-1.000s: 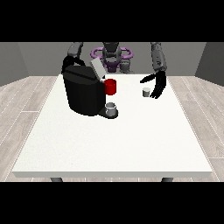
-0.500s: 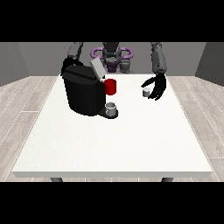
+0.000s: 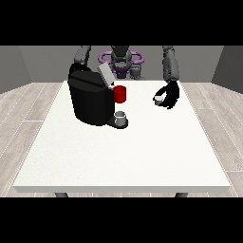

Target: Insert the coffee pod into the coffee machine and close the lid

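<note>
step: grasping coffee pod (image 3: pixel 158 99) | hand at the view's right (image 3: pixel 170 96) curled around pod on desk (image 3: pixel 123 156) | next: lift, carry to coffee machine (image 3: pixel 91 100), lid (image 3: pixel 105 74) open

table (image 3: pixel 123 156) white | coffee machine (image 3: pixel 90 99) black, lid (image 3: pixel 105 75) grey | cup (image 3: pixel 120 94) light grey | coffee pod (image 3: pixel 158 99) light grey | hand (image 3: pixel 171 95) black

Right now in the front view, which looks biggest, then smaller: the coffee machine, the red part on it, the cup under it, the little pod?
1. coffee machine
2. red part
3. cup
4. coffee pod
The red part and cup look close in size, so that order is unsure.
</note>
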`<state>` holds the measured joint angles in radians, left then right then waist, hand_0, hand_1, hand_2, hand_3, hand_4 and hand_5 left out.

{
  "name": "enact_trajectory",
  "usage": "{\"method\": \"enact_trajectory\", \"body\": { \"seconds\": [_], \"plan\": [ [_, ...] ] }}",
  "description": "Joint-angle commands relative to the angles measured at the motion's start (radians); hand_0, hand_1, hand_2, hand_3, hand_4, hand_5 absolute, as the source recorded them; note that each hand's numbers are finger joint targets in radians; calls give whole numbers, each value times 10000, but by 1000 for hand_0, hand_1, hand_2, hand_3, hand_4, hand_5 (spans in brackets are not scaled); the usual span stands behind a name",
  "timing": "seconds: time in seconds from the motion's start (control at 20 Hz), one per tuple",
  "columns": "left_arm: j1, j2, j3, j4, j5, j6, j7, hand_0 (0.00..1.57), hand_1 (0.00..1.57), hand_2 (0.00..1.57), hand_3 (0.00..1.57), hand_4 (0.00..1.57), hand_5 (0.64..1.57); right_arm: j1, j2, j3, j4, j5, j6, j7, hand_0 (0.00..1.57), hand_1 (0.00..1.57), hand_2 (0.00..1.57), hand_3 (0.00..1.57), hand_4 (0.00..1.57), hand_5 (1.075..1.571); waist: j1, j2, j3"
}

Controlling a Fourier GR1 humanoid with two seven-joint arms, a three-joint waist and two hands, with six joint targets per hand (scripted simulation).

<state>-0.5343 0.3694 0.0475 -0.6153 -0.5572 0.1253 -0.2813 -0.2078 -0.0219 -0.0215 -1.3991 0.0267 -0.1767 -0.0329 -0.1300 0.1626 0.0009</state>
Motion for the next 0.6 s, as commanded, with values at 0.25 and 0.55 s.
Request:
{"method": "enact_trajectory", "body": {
  "seconds": [0.25,0.55],
  "plan": [
    [-87,490,-31,1015,-744,497,-815,1115,1115,1173,966,280,1571,30,209,547,-496,-332,-373,249,0,0,0,0,514,1571,-197,307,-17],
    [-787,-42,-474,123,-881,-380,-700,1468,1468,1468,1414,607,1571,-328,-52,-442,689,-480,-48,39,0,0,0,0,429,1571,269,-427,-9]
  ]
}}
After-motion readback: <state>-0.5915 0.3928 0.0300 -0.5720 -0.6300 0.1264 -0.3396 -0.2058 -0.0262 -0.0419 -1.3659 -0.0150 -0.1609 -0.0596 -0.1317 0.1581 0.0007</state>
